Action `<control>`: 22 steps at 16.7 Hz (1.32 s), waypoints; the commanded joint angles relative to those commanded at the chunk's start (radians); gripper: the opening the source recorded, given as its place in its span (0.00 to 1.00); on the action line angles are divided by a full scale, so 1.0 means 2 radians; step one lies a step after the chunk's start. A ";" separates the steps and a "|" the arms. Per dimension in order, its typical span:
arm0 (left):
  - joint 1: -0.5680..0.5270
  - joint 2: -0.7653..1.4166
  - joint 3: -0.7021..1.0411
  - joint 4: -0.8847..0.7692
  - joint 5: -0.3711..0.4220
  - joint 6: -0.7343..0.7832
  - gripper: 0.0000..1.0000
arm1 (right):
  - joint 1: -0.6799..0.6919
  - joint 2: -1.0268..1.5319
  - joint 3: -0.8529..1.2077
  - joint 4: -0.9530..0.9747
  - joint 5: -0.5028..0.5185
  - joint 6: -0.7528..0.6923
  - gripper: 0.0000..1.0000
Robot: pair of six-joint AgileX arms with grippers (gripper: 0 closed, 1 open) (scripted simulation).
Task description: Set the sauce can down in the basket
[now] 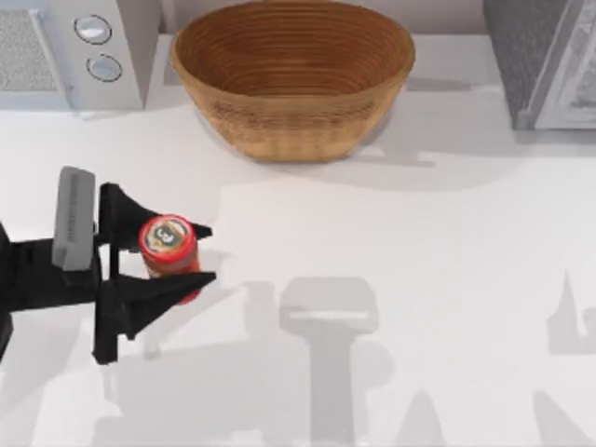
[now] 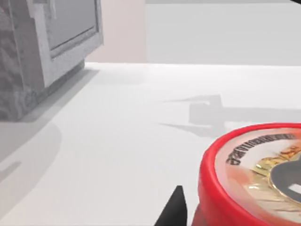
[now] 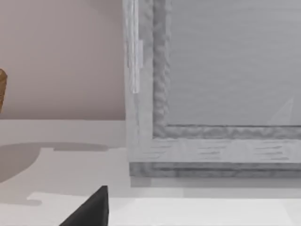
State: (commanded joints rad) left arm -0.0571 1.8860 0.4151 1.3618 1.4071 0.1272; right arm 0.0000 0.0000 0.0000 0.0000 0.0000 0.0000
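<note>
Three views, one moment.
Top view: left gripper (image 1: 182, 256) at the table's left, black fingers clamped on the small red cylindrical sauce can (image 1: 169, 246) with silvery-grey top, upright between them; large oval tan wicker basket (image 1: 292, 74) stood well apart at the far edge, nothing in it.
Left wrist view: can rim (image 2: 254, 179) close; judged rigid, light, smooth-walled, best held across its sides.
Right wrist view: right gripper's fingers could not be told; grey cabinet (image 3: 211, 89) ahead.
</note>
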 joint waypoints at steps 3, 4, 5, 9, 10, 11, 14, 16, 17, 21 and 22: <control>0.006 -0.013 -0.013 -0.004 0.008 0.002 0.00 | 0.000 0.000 0.000 0.000 0.000 0.000 1.00; 0.006 -0.013 -0.013 -0.004 0.008 0.002 0.00 | 0.000 0.000 0.000 0.000 0.000 0.000 1.00; 0.006 -0.013 -0.013 -0.004 0.008 0.002 0.00 | 0.000 0.000 0.000 0.000 0.000 0.000 1.00; -0.006 -0.005 0.007 -0.021 -0.011 -0.002 0.00 | 0.000 0.000 0.000 0.000 0.000 0.000 1.00; -0.013 -0.001 0.023 -0.037 -0.027 -0.005 0.00 | 0.000 0.000 0.000 0.000 0.000 0.000 1.00; -0.020 0.002 0.044 -0.057 -0.048 -0.009 0.00 | 0.000 0.000 0.000 0.000 0.000 0.000 1.00; -0.041 0.011 0.129 -0.118 -0.129 -0.019 0.00 | 0.000 0.000 0.000 0.000 0.000 0.000 1.00; -0.054 0.012 0.202 -0.161 -0.200 -0.026 0.00 | 0.000 0.000 0.000 0.000 0.000 0.000 1.00; -0.060 0.013 0.240 -0.186 -0.240 -0.029 0.00 | 0.000 0.000 0.000 0.000 0.000 0.000 1.00; -0.089 0.024 0.368 -0.289 -0.374 -0.042 0.00 | 0.000 0.000 0.000 0.000 0.000 0.000 1.00; -0.097 0.027 0.388 -0.309 -0.395 -0.046 0.00 | 0.000 0.000 0.000 0.000 0.000 0.000 1.00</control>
State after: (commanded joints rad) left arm -0.2512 1.9405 1.1915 0.7436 0.6178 0.0346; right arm 0.0000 0.0000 0.0000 0.0000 0.0000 0.0000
